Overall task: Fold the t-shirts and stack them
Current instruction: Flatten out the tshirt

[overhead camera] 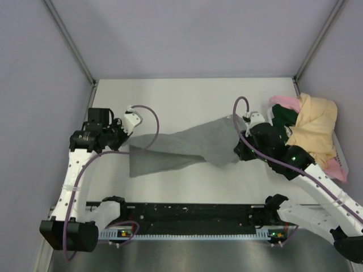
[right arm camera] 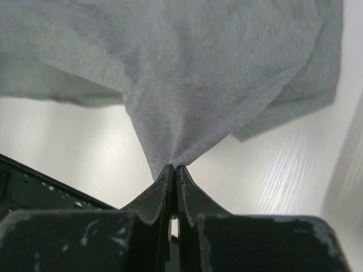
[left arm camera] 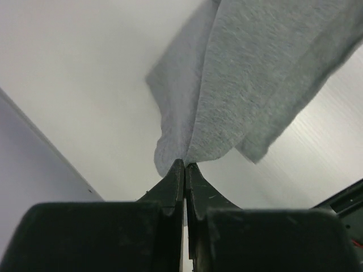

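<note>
A heather grey t-shirt [overhead camera: 181, 148] hangs stretched above the white table between both arms. My left gripper [overhead camera: 126, 146] is shut on its left edge; in the left wrist view the cloth [left arm camera: 249, 85] fans out from the pinched fingertips [left arm camera: 185, 165]. My right gripper [overhead camera: 238, 146] is shut on the shirt's right end, where the fabric [right arm camera: 187, 73] bunches into the closed tips [right arm camera: 173, 168]. A heap of other t-shirts sits at the far right: pale yellow [overhead camera: 315, 129] on top, dark green [overhead camera: 285, 118] and pink [overhead camera: 282, 101] showing beneath.
Grey enclosure walls stand to the left and right, with the white table [overhead camera: 187, 99] between them. A black rail [overhead camera: 193, 214] with the arm bases runs along the near edge. Purple cables [overhead camera: 148, 116] loop from both wrists.
</note>
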